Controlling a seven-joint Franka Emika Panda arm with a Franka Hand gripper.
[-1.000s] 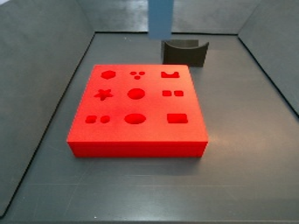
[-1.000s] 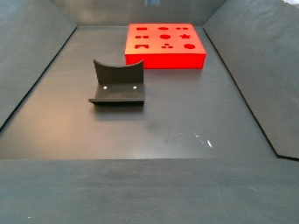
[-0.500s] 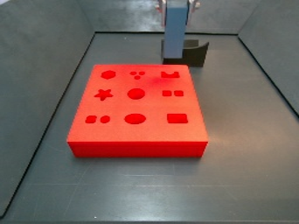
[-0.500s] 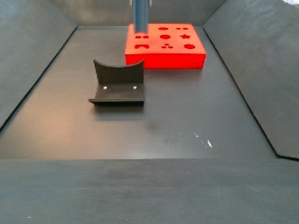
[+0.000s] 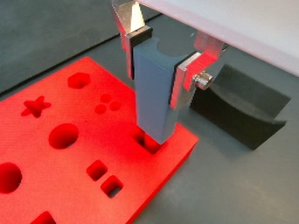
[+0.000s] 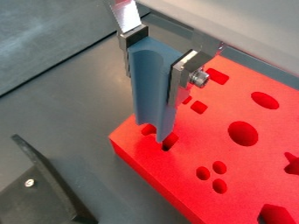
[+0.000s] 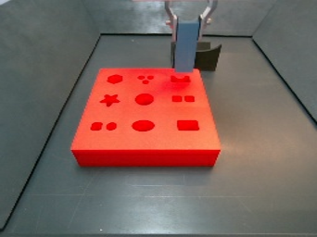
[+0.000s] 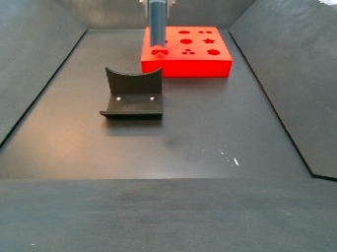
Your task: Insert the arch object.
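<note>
My gripper (image 5: 162,61) is shut on the arch object (image 5: 158,87), a blue-grey upright bar with a rounded groove down one face. The silver fingers (image 6: 184,72) clamp its upper end, as both wrist views show. Its lower end stands at the arch-shaped hole (image 5: 156,143) in the corner of the red board (image 5: 128,144) nearest the fixture. I cannot tell how deep it sits. In both side views the bar (image 7: 184,48) (image 8: 156,25) stands upright over the board (image 7: 143,155) (image 8: 184,67), with the gripper (image 7: 186,23) above it.
The dark fixture (image 7: 209,57) stands on the floor just beyond the board's corner, close to the bar; it also shows in a wrist view (image 5: 239,105) and a side view (image 8: 132,94). The board has several other shaped holes. Grey walls enclose the floor.
The gripper has come down with the arch object, from high above the board to the board's corner hole.
</note>
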